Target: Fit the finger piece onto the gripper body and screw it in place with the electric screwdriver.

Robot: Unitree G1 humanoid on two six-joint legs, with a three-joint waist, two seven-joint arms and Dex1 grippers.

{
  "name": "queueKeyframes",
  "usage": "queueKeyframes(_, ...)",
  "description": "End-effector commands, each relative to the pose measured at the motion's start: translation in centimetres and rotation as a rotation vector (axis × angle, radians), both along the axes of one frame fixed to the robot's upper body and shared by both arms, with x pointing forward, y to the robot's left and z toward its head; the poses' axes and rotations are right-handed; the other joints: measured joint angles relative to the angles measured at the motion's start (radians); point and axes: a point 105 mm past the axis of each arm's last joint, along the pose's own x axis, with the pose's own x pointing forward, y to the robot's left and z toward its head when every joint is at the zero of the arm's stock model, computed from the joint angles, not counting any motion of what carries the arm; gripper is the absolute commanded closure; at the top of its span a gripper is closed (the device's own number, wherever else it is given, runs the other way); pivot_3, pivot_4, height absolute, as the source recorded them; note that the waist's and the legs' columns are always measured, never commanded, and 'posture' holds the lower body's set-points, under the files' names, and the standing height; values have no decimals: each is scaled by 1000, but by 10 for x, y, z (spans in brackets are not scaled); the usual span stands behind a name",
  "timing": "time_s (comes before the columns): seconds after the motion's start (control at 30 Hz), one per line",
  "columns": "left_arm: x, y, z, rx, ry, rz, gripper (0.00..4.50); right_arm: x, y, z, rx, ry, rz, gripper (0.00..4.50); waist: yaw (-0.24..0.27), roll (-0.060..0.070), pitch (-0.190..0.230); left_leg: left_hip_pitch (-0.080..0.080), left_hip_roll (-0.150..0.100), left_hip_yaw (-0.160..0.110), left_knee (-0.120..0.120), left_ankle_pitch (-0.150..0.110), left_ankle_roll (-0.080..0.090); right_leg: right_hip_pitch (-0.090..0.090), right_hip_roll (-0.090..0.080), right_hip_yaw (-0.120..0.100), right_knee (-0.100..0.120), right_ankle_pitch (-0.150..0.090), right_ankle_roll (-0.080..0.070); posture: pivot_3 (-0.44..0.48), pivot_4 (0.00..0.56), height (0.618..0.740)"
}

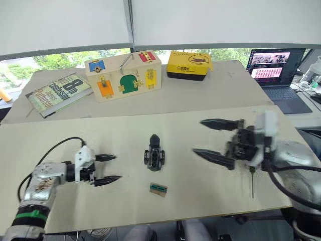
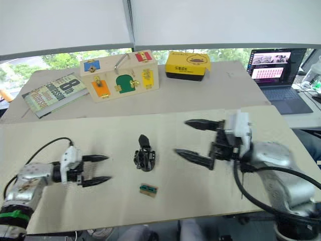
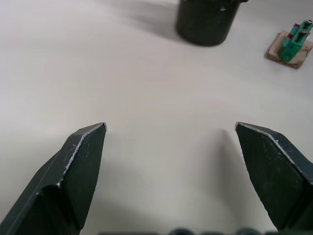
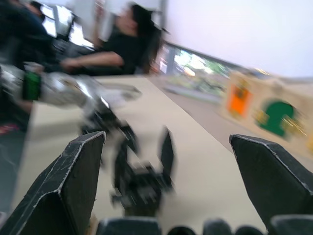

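Both my grippers hover spread wide and empty over the pale table (image 1: pixel 200 196).

My right wrist view alone shows a seated person. One gripper body (image 1: pixel 154 156) stands mid-table between left gripper (image 1: pixel 110 167) and right gripper (image 1: pixel 210 138), one small tray (image 1: pixel 158 189) beside it. One laptop (image 1: pixel 278 75) sits far right.

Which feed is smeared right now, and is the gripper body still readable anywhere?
Right wrist view: motion blur smears the gripper body and the wooden box behind it; only the right gripper fingers look crisp. Left eye view: sharp, with the gripper body clear under even light. Left wrist view: the left gripper casts soft shadows on the table.
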Motion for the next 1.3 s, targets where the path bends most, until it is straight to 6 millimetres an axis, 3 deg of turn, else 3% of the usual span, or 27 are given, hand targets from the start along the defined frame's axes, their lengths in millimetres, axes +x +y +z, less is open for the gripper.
queueKeyframes(0.03, -5, -16, 41, -61, -84, -80, 29, -10, -30, 9, -24, -67, -159, 0, 15, -1, 1, 0, 0, 0, 0, 0, 0, 0, 0, 0, -1, 0, 0, 0, 150, 740)
queueKeyframes(0.2, -6, -35, 77, -149, -168, -111, 29, -25, -84, -5, 103, -60, -545, 0, 26, -1, 1, 0, 0, -1, 0, -1, -1, 2, 0, 0, -1, 0, 0, 0, 150, 740)
queueKeyframes(0.33, -10, -43, 88, -211, -164, -125, 29, -42, -97, -22, 100, -41, -690, 0, 12, 2, 1, 4, 0, 1, 0, -5, -8, 4, 0, 1, 0, 0, 0, 0, 150, 740)
queueKeyframes(0.47, -14, -54, 97, -245, -151, -151, 29, -59, -128, -45, 112, 59, -958, 0, 9, 3, 2, 6, 1, 1, -1, -5, -9, 5, 1, 2, 1, 0, 0, 0, 150, 740)
queueKeyframes(0.57, -10, -60, 111, -284, -163, -157, 29, -63, -132, -46, 101, 79, -994, 0, 11, 3, 2, 6, 0, 1, -1, -5, -9, 6, 1, 3, 1, 0, 1, 0, 150, 740)
queueKeyframes(0.67, -8, -66, 112, -254, -186, -195, 29, -53, -143, -61, 22, 196, -1081, 0, 8, 4, 2, 8, 0, 1, -1, -5, -9, 8, 1, 3, 1, 0, 1, 0, 150, 740)
queueKeyframes(0.83, -3, -68, 113, -230, -210, -204, 29, -27, -144, -71, -25, 461, -1058, 0, 4, 4, 2, 8, 1, 2, -2, -5, -9, 7, 1, 4, 1, 0, 0, 0, 150, 740)
queueKeyframes(1.03, -11, -71, 107, -183, -182, -278, 29, -1, -152, -63, 58, 691, -1048, 0, 11, 3, 3, 4, 1, 2, -2, 0, -1, 6, 0, 3, -2, 0, 0, 0, 150, 740)
queueKeyframes(1.3, -16, -74, 106, -176, -188, -301, 29, 23, -149, -76, 15, 795, -1093, 0, 15, 3, 3, 1, 1, 1, -2, 0, 0, 5, 0, 1, -6, 0, 0, 0, 150, 740)
